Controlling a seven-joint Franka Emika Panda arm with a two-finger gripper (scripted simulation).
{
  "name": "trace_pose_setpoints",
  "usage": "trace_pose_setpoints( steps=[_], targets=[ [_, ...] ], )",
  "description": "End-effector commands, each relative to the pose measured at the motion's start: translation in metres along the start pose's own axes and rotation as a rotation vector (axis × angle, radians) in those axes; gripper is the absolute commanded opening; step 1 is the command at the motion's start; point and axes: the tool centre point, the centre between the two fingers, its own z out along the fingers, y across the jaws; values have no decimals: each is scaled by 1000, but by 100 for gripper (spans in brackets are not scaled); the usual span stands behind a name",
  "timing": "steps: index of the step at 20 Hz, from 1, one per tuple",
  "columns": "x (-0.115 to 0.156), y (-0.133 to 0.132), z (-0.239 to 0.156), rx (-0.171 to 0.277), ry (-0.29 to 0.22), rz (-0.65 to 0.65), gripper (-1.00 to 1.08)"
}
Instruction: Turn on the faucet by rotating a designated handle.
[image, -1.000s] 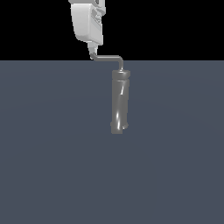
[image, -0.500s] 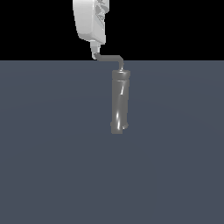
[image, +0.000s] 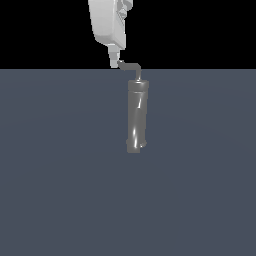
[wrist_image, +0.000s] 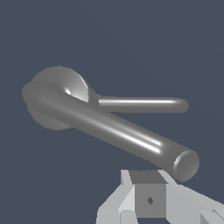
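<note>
The faucet (image: 137, 117) is a tall shiny grey cylinder standing on the dark floor in the middle of the exterior view. The handle (image: 132, 66) is a thin bent rod on its top, reaching toward the exterior view's left. My white gripper (image: 116, 59) hangs above, its fingertips touching the handle's free end. In the wrist view the handle (wrist_image: 118, 131) runs as a thick shiny rod from the faucet's round top (wrist_image: 54, 85) to an end cap just beside my gripper (wrist_image: 148, 192). The fingers look pressed together, with nothing between them.
A second, thinner rod (wrist_image: 144, 104) sticks out from the faucet, above the handle in the wrist view. The flat dark grey floor (image: 60, 190) spreads all around the faucet.
My gripper has moved toward the exterior view's right. The handle's free end has swung with it, so the horizontal part now looks shorter.
</note>
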Motion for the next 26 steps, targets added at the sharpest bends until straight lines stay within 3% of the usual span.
trace_pose_setpoints(
  steps=[1, 4, 17, 18, 19, 26],
  targets=[
    [13, 9, 0, -5, 2, 12, -100],
    [8, 8, 0, -1, 2, 3, -100],
    [94, 18, 0, -5, 2, 11, -100],
    [94, 18, 0, -5, 2, 11, -100],
    [64, 17, 0, -5, -1, -33, -100],
    [92, 0, 0, -5, 0, -19, -100]
  ],
)
